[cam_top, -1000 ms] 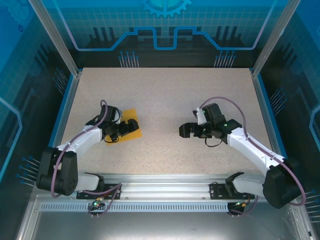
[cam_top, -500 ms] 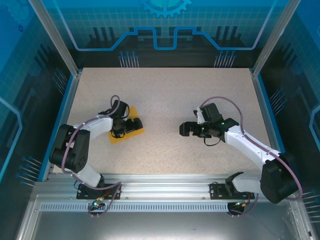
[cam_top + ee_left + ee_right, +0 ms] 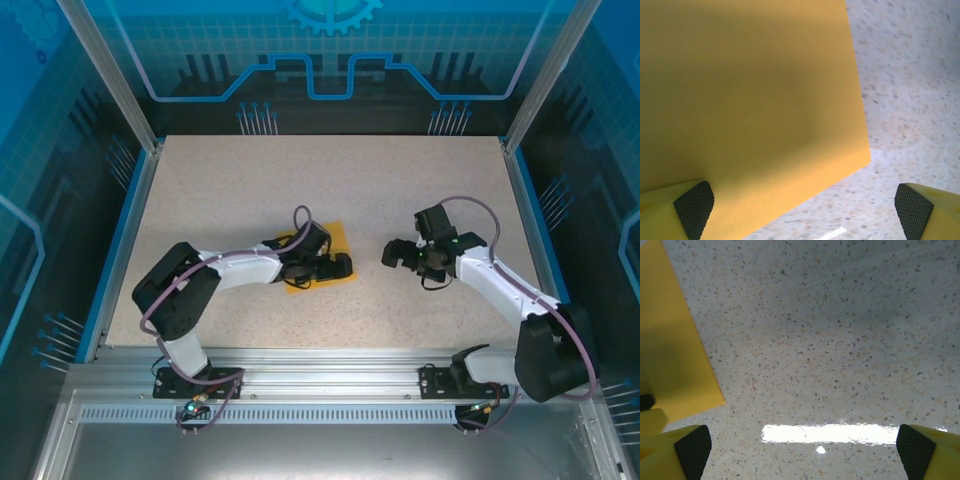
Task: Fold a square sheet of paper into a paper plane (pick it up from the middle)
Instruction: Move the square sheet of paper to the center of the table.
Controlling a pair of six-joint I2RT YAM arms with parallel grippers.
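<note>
A yellow paper sheet (image 3: 326, 238) is seen flat on a table (image 3: 400, 180), with the left gripper (image 3: 342, 268) spread open above it and the right gripper (image 3: 393, 255) spread open beside it.

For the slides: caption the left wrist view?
Open left gripper straddles an edge of the square sheet of paper on the speckled table.

The left arm (image 3: 240, 268) and right arm (image 3: 497, 280) reach inward, left fingers (image 3: 694, 202) and right fingers (image 3: 692, 445) spread wide.

Matt, smooth orange-yellow paper sheet (image 3: 750, 110) on a glossy speckled stone-look table (image 3: 840, 340).
</note>
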